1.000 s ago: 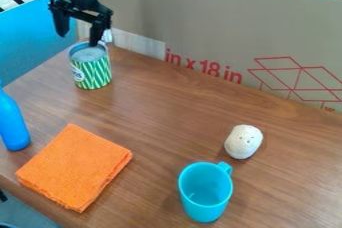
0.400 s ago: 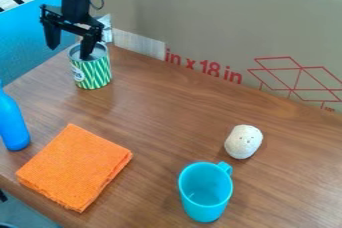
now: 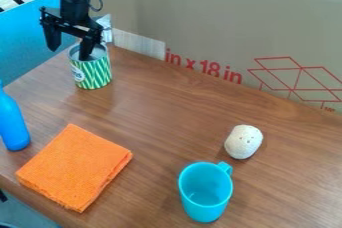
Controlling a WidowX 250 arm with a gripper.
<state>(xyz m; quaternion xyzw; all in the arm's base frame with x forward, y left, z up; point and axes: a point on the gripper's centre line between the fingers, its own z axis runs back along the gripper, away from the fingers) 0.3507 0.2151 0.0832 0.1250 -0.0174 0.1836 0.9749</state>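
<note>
The black gripper [image 3: 69,51] hangs at the upper left with its two fingers spread wide. One finger dips into the mouth of the green-and-white striped can [image 3: 93,73], while the other stays outside, left of the can's rim. Upright on the wooden table [image 3: 157,107], the can stands close to the back left edge. Nothing is seen gripped between the fingers. Whether the inner finger touches the can's wall cannot be told.
A folded orange cloth [image 3: 75,167] lies at the front left, beside a blue bottle [image 3: 11,122]. A turquoise mug [image 3: 205,192] stands at the front, with a speckled white object [image 3: 244,141] behind it. A cardboard panel [image 3: 220,27] borders the back.
The gripper has moved down and slightly left, and its right finger has gone from above the can's rim to inside its mouth. The can and the other objects have not moved.
</note>
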